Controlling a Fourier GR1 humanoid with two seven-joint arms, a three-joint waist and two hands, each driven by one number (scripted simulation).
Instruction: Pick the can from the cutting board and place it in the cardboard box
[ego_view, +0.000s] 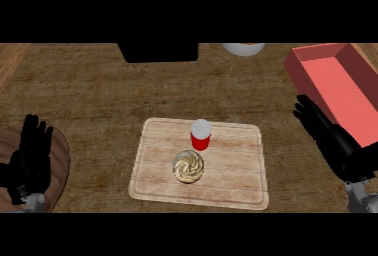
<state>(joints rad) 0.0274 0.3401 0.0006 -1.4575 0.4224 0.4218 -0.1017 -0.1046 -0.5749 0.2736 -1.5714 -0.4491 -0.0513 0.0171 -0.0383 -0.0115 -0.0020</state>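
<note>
I see the can standing upright on the cutting board beside a swirled pastry, unheld, while my right robot hand, fingers straight, hangs beside the box, and my left robot hand rests spread.

Black box and white bowl cut off at top. Red box runs off right edge. Brown round thing partly hidden behind left hand.
</note>
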